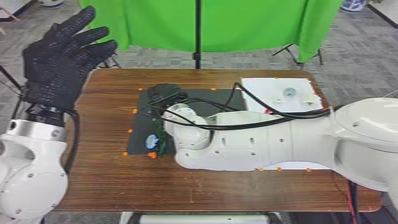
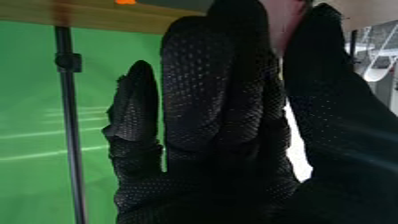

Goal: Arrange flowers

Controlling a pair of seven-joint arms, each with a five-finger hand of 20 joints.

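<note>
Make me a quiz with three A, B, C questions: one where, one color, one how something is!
1. Where is the right hand?
A) over the white sheet
B) over the dark mat
C) under the table

2. What color is the curtain?
A) green
B) red
C) yellow

3. How is the left hand?
A) in a fist
B) pinching a flower
C) open

1: B, the head view shows it over the mat's far left part.
2: A, both views show green cloth.
3: C, its fingers are spread, with nothing in them.
</note>
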